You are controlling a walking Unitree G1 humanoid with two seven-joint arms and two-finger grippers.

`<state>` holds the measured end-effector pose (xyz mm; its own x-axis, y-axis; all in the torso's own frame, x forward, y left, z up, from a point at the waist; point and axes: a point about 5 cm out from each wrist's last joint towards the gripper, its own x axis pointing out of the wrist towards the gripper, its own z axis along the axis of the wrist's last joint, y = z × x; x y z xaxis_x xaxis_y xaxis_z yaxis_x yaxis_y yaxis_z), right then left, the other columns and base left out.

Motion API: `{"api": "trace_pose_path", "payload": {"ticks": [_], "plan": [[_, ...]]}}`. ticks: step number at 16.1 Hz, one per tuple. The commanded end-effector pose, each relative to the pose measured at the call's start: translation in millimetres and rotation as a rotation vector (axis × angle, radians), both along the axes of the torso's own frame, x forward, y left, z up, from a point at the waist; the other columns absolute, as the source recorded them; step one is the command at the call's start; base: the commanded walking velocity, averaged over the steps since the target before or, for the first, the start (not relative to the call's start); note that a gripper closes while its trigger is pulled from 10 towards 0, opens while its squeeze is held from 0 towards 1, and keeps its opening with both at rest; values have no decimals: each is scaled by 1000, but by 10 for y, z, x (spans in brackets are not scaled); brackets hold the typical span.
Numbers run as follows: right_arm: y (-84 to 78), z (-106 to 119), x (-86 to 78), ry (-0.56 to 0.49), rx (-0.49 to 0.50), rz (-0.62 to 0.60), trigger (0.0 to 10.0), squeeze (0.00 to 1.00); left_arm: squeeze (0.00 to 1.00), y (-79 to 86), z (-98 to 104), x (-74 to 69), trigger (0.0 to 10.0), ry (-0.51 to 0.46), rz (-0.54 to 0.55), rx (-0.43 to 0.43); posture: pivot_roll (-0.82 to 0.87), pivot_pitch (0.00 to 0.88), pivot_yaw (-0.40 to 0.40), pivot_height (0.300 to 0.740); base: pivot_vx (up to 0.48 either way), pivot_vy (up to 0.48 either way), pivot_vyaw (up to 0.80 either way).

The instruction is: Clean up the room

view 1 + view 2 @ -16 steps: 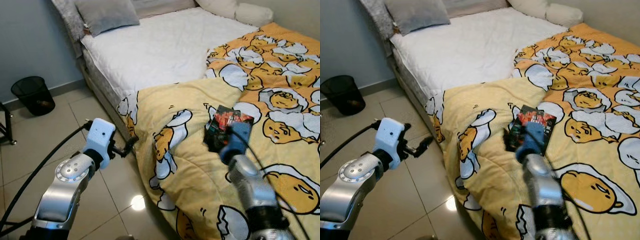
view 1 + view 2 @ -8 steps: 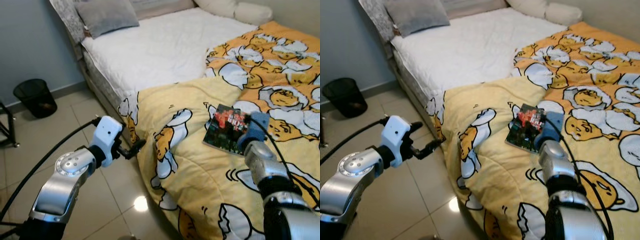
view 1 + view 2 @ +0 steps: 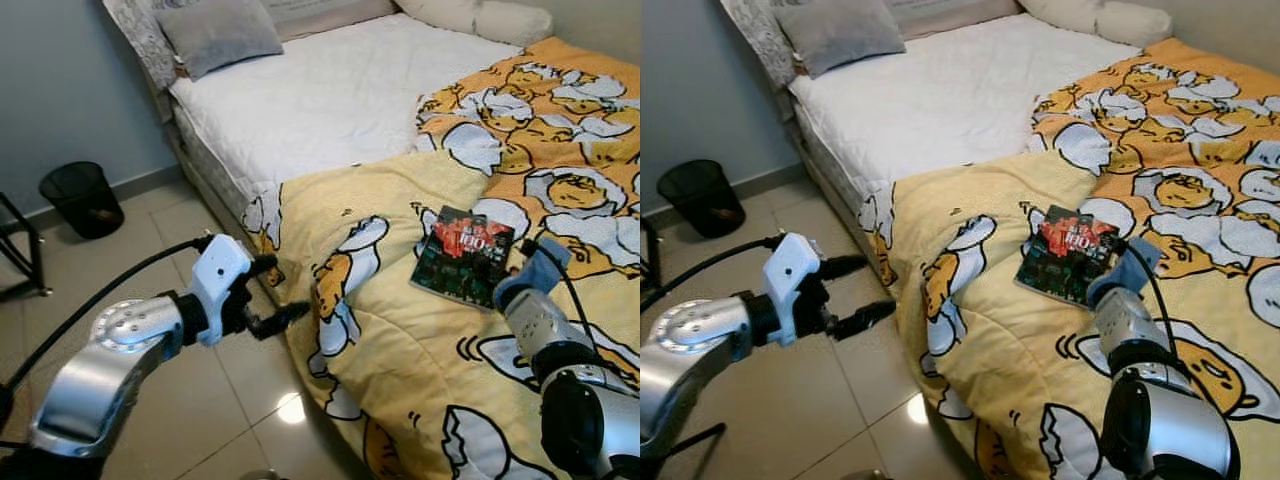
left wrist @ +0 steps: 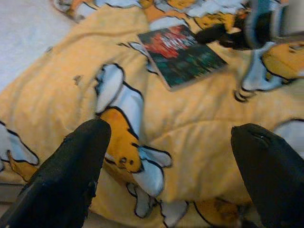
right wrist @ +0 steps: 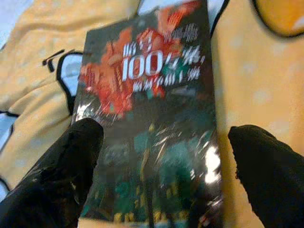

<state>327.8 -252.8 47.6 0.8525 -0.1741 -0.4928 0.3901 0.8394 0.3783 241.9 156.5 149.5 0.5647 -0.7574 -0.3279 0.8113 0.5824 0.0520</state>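
Step in hand looks like picking up the book (image 3: 462,256), which lies flat on the yellow blanket (image 3: 400,330) near the bed's edge. Right gripper (image 5: 161,166) hangs just over its cover, fingers wide apart, holding nothing. Left gripper (image 3: 272,295) is out over the floor (image 3: 150,240) beside the bed, fingers spread, empty. Next move probably: lower the right gripper, get a finger under the book's edge, then close.

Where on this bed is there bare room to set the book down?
The white mattress is free between the grey pillow and the yellow duvet. The duvet itself is rumpled, and around the book it is crowded by the right gripper, open over it.
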Motion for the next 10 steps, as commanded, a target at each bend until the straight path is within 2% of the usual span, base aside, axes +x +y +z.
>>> {"api": "trace_pose_path", "payload": {"ticks": [1, 7, 10], "plan": [[27, 20, 27, -10, 43, 5, 10000, 0, 0, -26, 26, -53, 10000, 19, -45, -3, 37, 0, 92, 740, 0, 0, 0], [-25, -115, -92, 36, 26, -47, 10000, 0, 0, -52, 64, -180, 10000, 66, -88, 10, 59, 47, 90, 740, 0, 0, 0], [-109, -78, -93, 22, 18, -105, 10000, 0, 0, -16, 50, -225, 10000, 80, -74, 21, 59, 53, 80, 740, 0, 0, 0]]}}
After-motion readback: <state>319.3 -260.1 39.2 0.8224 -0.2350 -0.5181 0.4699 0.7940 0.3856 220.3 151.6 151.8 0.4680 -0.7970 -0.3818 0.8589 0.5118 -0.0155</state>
